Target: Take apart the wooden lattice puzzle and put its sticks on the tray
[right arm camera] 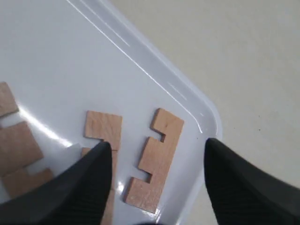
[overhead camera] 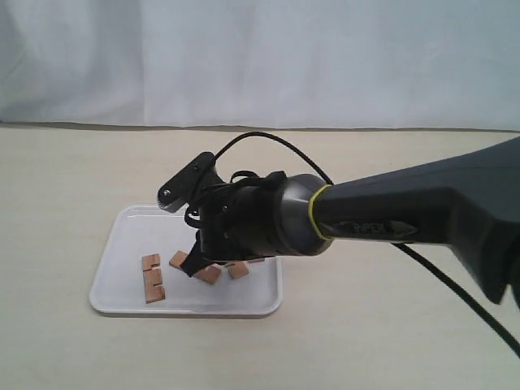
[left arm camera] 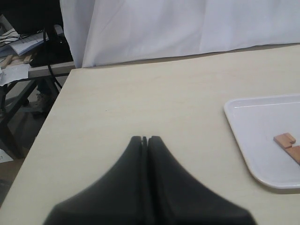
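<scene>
Beige table point(overhead camera: 81, 179), white tray point(overhead camera: 122, 276) on it, cable point(overhead camera: 455, 292) perhaps touching

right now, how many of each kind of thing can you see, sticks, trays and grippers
wooden sticks: 4, all on the tray, some partly hidden by the arm
white tray: 1
grippers: 2, left gripper shut, right gripper open
total: 7

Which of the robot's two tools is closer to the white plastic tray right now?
The right. The right tool hangs open directly over the white rectangular plastic tray, above the light-brown notched wooden sticks. The left tool is shut, over the beige table beside the tray.
</scene>
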Available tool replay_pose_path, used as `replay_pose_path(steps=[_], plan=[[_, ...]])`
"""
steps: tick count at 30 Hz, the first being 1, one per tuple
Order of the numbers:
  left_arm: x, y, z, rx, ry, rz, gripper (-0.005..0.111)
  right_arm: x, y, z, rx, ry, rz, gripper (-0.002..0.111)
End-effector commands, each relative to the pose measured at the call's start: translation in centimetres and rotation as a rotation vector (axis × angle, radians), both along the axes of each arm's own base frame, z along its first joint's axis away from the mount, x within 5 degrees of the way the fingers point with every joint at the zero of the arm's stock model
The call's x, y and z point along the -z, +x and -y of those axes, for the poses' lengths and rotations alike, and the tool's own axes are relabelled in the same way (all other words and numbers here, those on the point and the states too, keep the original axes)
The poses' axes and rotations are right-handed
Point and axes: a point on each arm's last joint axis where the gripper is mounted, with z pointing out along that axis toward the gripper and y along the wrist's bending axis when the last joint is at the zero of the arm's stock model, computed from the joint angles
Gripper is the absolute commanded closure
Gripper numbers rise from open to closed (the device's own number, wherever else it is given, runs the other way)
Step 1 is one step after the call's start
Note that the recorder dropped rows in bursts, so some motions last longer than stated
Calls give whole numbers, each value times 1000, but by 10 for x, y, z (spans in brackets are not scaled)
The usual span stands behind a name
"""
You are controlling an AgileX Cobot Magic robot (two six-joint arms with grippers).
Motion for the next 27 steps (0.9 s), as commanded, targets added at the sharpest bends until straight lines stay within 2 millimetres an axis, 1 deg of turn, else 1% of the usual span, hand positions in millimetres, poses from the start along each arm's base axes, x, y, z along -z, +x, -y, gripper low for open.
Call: replay_pose_path(steps=[1,4,5,8,9,12,15,17,20,22,24,27], plan=[[0,0,0,-1,-8,10,107,-37,-20,-19,-85,30,29,55],[0,0,0,-1,-8,10,107,-52,-32,-22,-107,41,-20,71],[0,0,0,-1,-8,10,107,-58,-36,-20,-102,39,-44,80],[0,0,0,-1,-8,10,107,-67,-44,-13,-47,49,-93,100],[0,0,0,-1,-8,10,107,-68,-48,-11,-42,55,-104,104],[0,0,0,-1,-8,10,107,-59,-62,-5,-63,115,-146,104],[0,0,0,-1,-8,10,107,-41,-73,8,-33,163,-246,104],[0,0,0,-1,-8,10,107,-34,-76,24,19,203,-377,104],[0,0,0,-1,-8,10,107,-38,-76,54,53,292,-549,104],[0,0,0,-1,-8,10,107,-47,-78,77,98,360,-556,104],[0,0,0,-1,-8,10,107,-53,-84,102,150,409,-508,104],[0,0,0,-1,-8,8,107,-63,-100,148,243,446,-427,104]])
